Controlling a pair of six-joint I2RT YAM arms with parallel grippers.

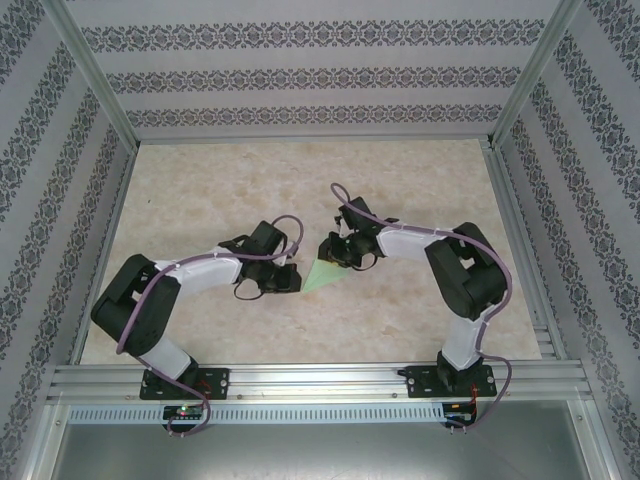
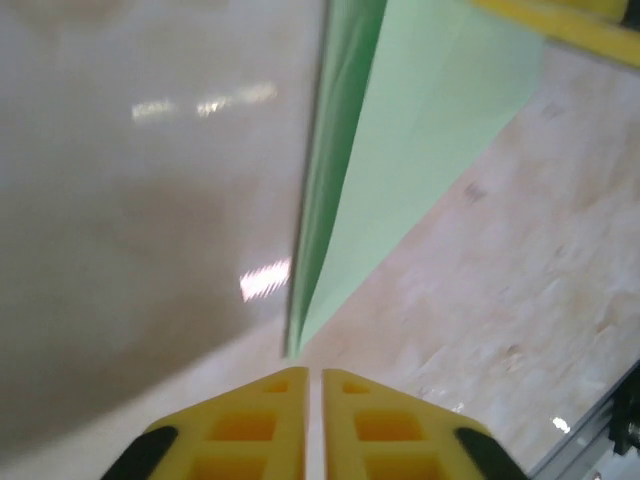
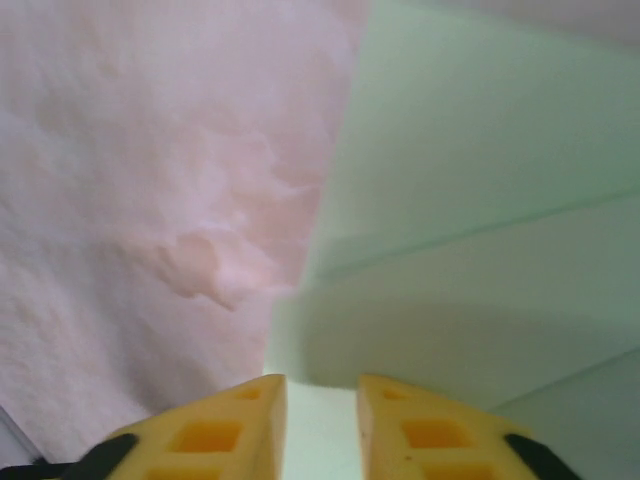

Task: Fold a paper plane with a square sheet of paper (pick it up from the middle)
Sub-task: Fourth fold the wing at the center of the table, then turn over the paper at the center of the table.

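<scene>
Two robot arms reach in from the near edge of a pale marbled table (image 1: 220,190), and their grippers meet over a small piece of pale green paper near its middle

Nearest in the left wrist view, the left gripper (image 2: 308,372) has its yellow fingers only a narrow slit apart, with nothing between them. The sharp tip of the paper plane (image 2: 400,150) lies on the table just beyond those fingertips, and the body widens as it runs away from the camera

In the right wrist view, the right gripper (image 3: 320,380) has its fingers clearly apart, low over the paper, which shows through the gap. They do not look clamped on it, though it is impossible to tell whether a pad touches it

The sheet is already folded into a long pointed triangle, with layers stacked along one long edge and straight creases across its surface. It is thin, plain and unmarked. Most of the folding seems done. Whether the wings are finished cannot be told, so a last crease and the letting go may remain

From above, the plane sits between the two grippers, with bare table beyond it running to patterned walls (image 1: 320,80)
</scene>
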